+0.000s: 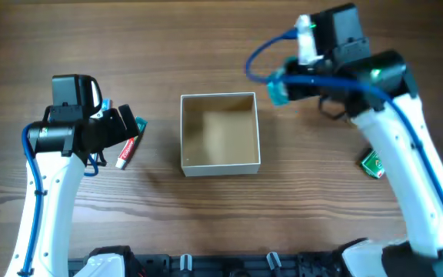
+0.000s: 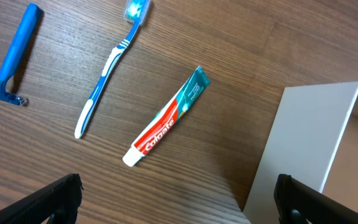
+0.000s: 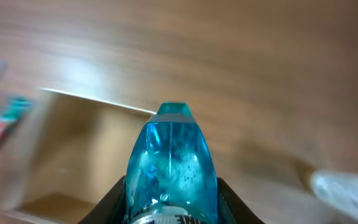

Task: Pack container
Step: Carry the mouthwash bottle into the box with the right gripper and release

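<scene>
The container, a square white-walled box with a tan inside, stands mid-table and holds nothing. My right gripper is shut on a clear blue bottle, held in the air just right of the container's far right corner. In the right wrist view the bottle sits between the fingers, with the container below and to the left. My left gripper is open and empty above a toothpaste tube, left of the container. The left wrist view shows the toothpaste and the container wall.
A blue toothbrush and a blue razor lie left of the toothpaste. A small green packet lies at the right, beside my right arm. A white object shows at the back right.
</scene>
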Motion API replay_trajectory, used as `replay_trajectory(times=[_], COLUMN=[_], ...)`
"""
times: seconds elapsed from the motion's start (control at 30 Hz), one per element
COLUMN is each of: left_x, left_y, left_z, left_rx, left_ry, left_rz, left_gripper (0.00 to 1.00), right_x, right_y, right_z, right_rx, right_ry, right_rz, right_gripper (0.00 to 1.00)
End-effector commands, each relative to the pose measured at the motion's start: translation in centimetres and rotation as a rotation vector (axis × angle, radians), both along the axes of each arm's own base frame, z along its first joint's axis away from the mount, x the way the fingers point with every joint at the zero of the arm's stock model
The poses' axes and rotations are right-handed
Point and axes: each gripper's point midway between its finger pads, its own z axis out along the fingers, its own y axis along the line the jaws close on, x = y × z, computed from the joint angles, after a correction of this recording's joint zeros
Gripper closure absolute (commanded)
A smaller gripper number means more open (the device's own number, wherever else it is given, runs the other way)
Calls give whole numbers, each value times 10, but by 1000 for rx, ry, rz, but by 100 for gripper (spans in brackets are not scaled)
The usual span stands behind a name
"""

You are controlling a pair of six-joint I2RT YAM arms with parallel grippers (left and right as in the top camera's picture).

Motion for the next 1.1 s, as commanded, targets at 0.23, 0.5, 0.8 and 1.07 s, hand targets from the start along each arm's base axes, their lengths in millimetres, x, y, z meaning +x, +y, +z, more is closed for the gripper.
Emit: replay_trajectory(times=[0.23,0.5,0.8,1.07], left_x=[1,1,1,1], left_y=[7,7,7,7], left_z=[8,8,8,8], left_rx=[25,25,25,25], left_ry=[-13,-12,-13,-12], left_rz=[27,27,27,27], left_gripper=[0,0,0,0], right_x=[-15,19,13,18], right_y=[147,179,178,135], right_z=[-80,-131,-135,-19], right_rx=[-18,-5,-28,-4], right_ry=[74,63,86,-189], right_rz=[-25,-28,10,-36], right_gripper=[96,94,34,28])
